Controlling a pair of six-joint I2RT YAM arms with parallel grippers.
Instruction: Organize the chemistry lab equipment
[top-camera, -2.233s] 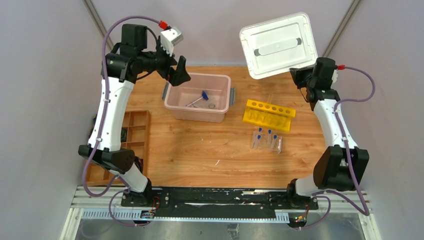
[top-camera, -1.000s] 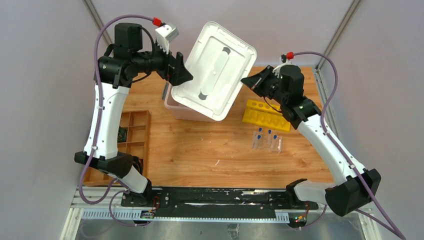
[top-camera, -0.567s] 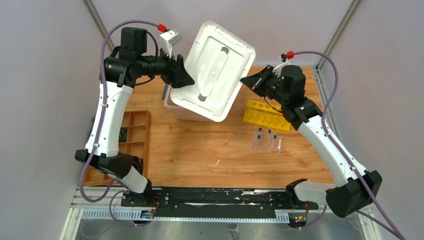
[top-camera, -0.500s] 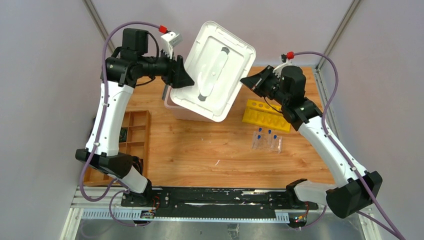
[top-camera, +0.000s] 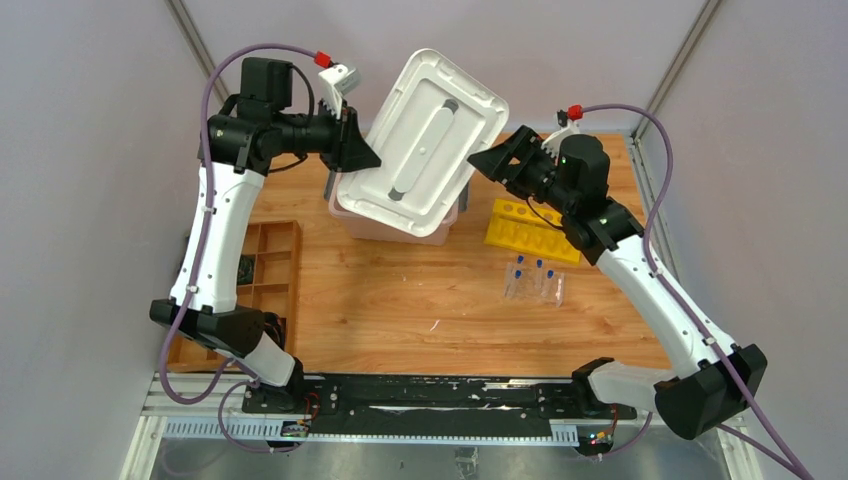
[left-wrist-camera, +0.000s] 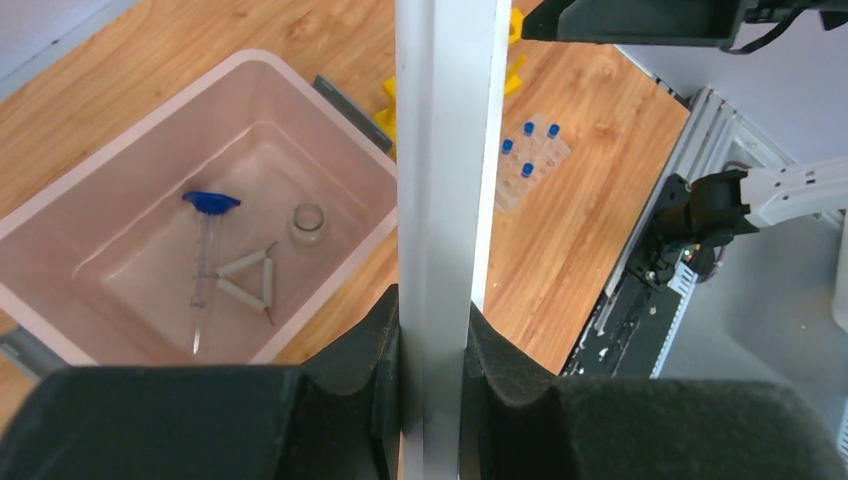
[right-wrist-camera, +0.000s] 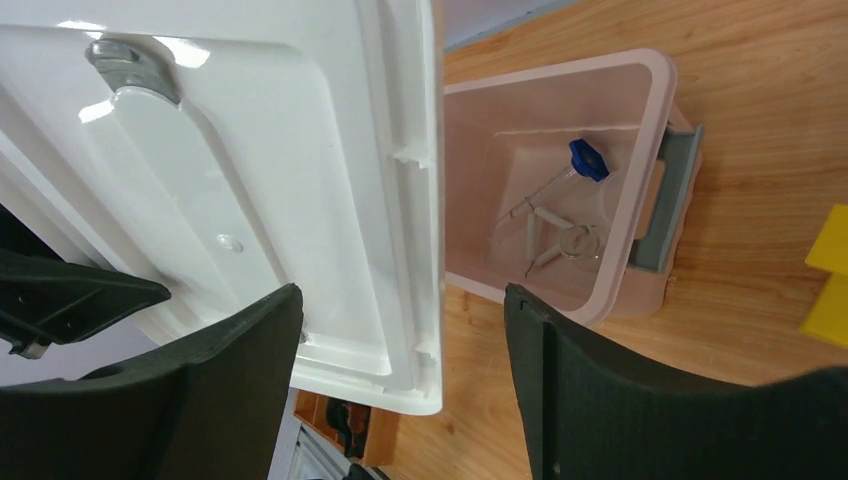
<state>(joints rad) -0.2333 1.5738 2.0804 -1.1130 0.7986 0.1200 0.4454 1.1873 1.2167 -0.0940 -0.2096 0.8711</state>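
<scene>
I work over a desk (top-camera: 400, 320) of pale orange wood, closed in by plain lilac-grey walls, with a metal rail (top-camera: 200, 402) along the near edge where my bases are bolted. I can read no brand, label or writing anywhere.

My left jaws (left-wrist-camera: 432, 330) are clamped on the rim of the white lid (top-camera: 425, 140), pads pressed on both sides of its edge. My right jaws (right-wrist-camera: 400, 300) stand wide apart, with the lid's opposite edge between them.

The lid hangs tilted in the air above the pink bin (left-wrist-camera: 130, 180). In the top view its long axis runs from lower left to upper right, and the grey-ended handle follows that line.

The bin sits at the back of the desk. On its floor lie a clear stem with a blue head (left-wrist-camera: 205, 250), a white triangle (left-wrist-camera: 245, 280) and a small clear beaker (left-wrist-camera: 308, 222), which stands upright just beside the triangle.

To the bin's right, the yellow rack (top-camera: 535, 232) lies with its long axis across the desk, slightly slanted. Just nearer to me is the clear rack (top-camera: 533, 282) with blue-capped tubes, caps up. A wooden compartment tray (top-camera: 275, 260) rests at the left edge.
</scene>
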